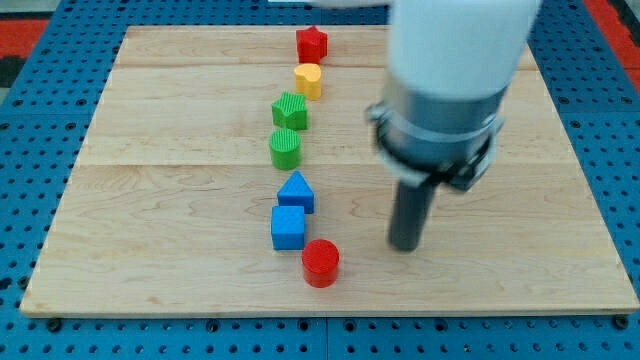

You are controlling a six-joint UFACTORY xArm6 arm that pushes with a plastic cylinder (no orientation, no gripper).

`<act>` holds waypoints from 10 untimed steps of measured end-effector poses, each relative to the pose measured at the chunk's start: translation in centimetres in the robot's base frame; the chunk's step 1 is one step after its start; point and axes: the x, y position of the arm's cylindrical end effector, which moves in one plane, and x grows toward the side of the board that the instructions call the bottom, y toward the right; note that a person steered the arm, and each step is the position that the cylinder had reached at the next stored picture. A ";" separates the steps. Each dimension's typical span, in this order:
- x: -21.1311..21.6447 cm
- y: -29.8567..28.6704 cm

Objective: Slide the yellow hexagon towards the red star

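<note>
The red star (312, 44) sits near the view's top, left of centre. The yellow hexagon (309, 80) lies just below it, nearly touching it. My tip (405, 246) is at the lower end of the dark rod, on the board at the view's lower right of centre. It is far below and to the right of the yellow hexagon, and to the right of the red cylinder (321, 263). It touches no block.
A column of blocks runs down the board: a green block (290, 110), a green cylinder (285, 148), a blue triangle (296, 191), a blue cube (288, 227), then the red cylinder. The wooden board (150, 200) lies on a blue pegboard (40, 110).
</note>
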 end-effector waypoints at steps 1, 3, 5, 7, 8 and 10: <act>-7.6 1.1; -16.2 4.1; -19.7 3.5; -22.3 7.1; -23.4 2.1; -23.9 -6.6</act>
